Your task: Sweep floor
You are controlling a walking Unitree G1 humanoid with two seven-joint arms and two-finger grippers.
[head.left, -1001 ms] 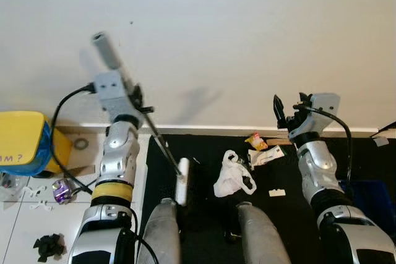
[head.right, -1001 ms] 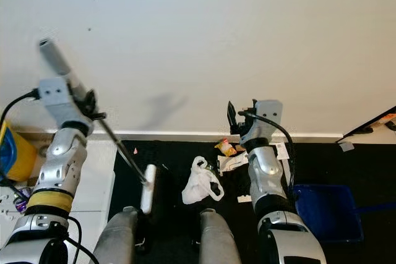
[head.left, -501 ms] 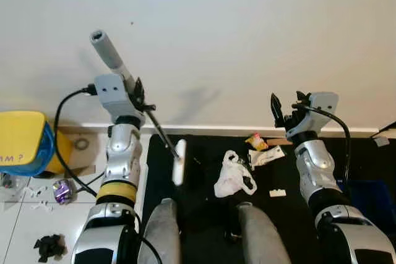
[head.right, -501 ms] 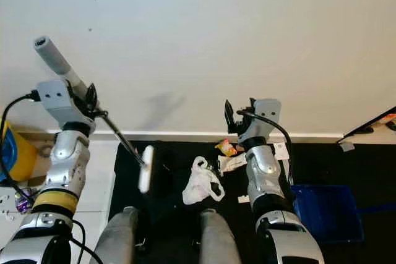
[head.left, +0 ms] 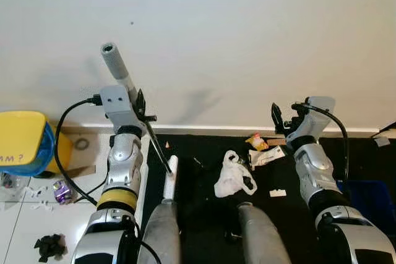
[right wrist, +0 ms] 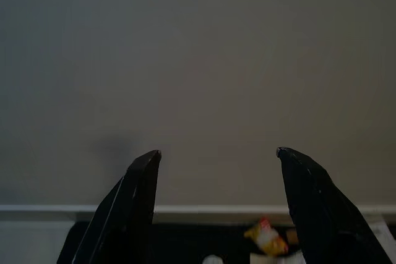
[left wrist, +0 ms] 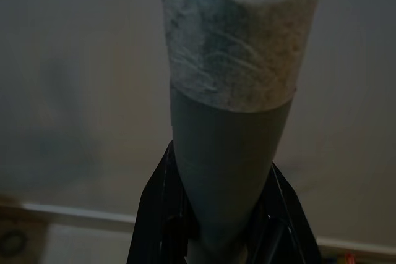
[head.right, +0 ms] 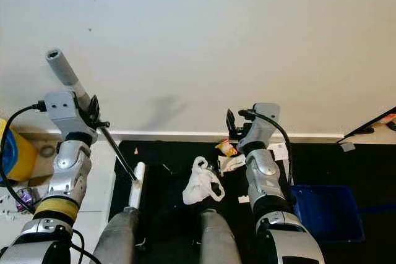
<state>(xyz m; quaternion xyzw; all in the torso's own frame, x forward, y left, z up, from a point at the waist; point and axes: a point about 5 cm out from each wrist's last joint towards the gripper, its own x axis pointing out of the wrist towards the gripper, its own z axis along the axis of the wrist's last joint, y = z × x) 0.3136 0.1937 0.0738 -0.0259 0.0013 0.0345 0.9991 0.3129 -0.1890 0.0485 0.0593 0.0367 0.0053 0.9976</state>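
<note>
My left gripper (head.left: 140, 108) is raised in front of the wall and shut on the broom handle (head.left: 115, 64), whose grey taped grip (left wrist: 238, 47) stands between the black fingers. The thin shaft slants down to the white broom head (head.left: 169, 176), at the left edge of the black mat (head.left: 204, 214). On the mat lie a white plastic bag (head.left: 234, 174), a yellow snack wrapper (head.left: 255, 141), a white paper scrap (head.left: 266, 156) and a small white piece (head.left: 277, 193). My right gripper (right wrist: 216, 153) is open and holds nothing; it hovers near the baseboard above the wrapper.
A blue dustpan (head.right: 325, 212) lies on the mat at the right. A yellow bin (head.left: 23, 141) stands at the left on white tiles, with a purple wrapper (head.left: 62, 190) and a black scrap (head.left: 49, 245) nearby. My two grey legs (head.left: 164, 233) stand on the mat. The wall is close ahead.
The broom head lifted, then came down further left near the mat's edge, and the handle top swung right. The right arm dropped slightly.
</note>
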